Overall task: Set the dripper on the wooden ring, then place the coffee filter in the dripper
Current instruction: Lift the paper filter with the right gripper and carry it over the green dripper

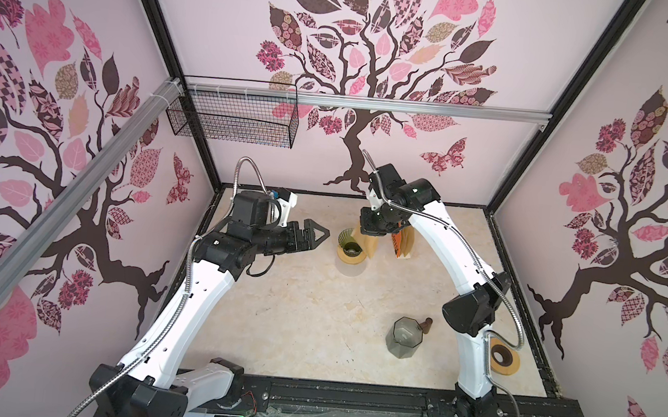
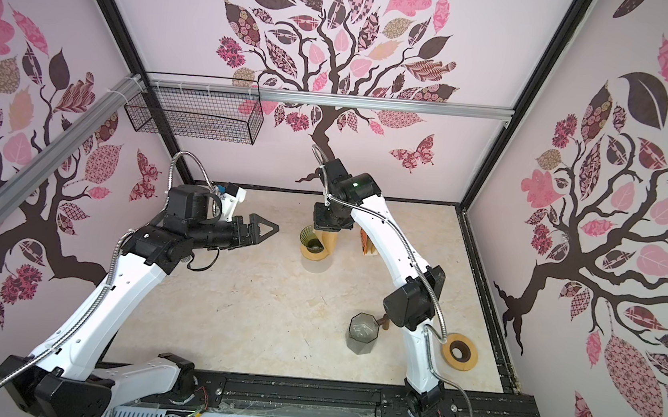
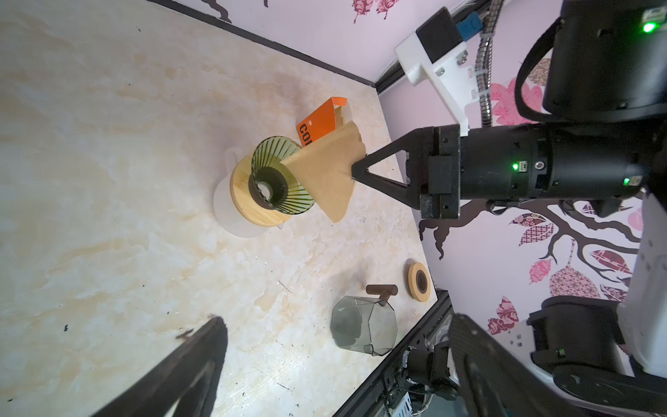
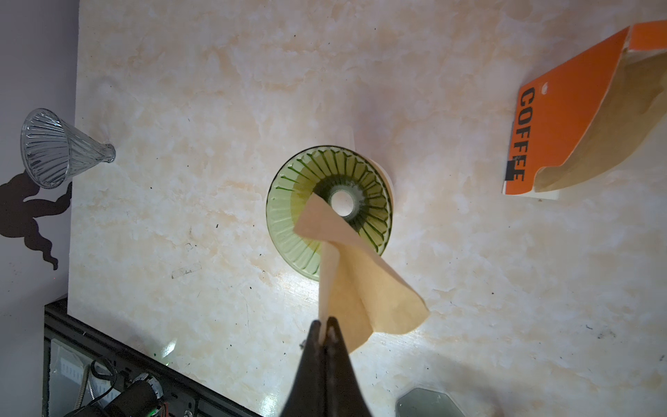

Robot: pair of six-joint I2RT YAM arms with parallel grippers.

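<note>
A green ribbed glass dripper [image 4: 326, 173] stands on a wooden ring [image 3: 240, 187] at the back of the table, also seen in both top views [image 1: 347, 240] [image 2: 311, 241]. My right gripper [image 4: 324, 321] is shut on the edge of a brown paper coffee filter [image 4: 361, 285]. The filter [image 3: 325, 169] hangs beside the dripper, and one corner of it lies over the dripper's mouth near the centre hole. In both top views the right wrist hides its jaws. My left gripper [image 1: 319, 235] is open and empty, in the air to the left of the dripper, with its fingers [image 3: 202, 353] wide apart.
An orange pack of filters [image 4: 563, 122] stands just right of the dripper. A grey glass server [image 1: 405, 335] with a wooden handle and a wooden ring [image 1: 503, 359] sit at the front right. A clear glass cone [image 4: 54, 151] lies by the left wall. A wire basket [image 1: 232, 116] hangs high on the left.
</note>
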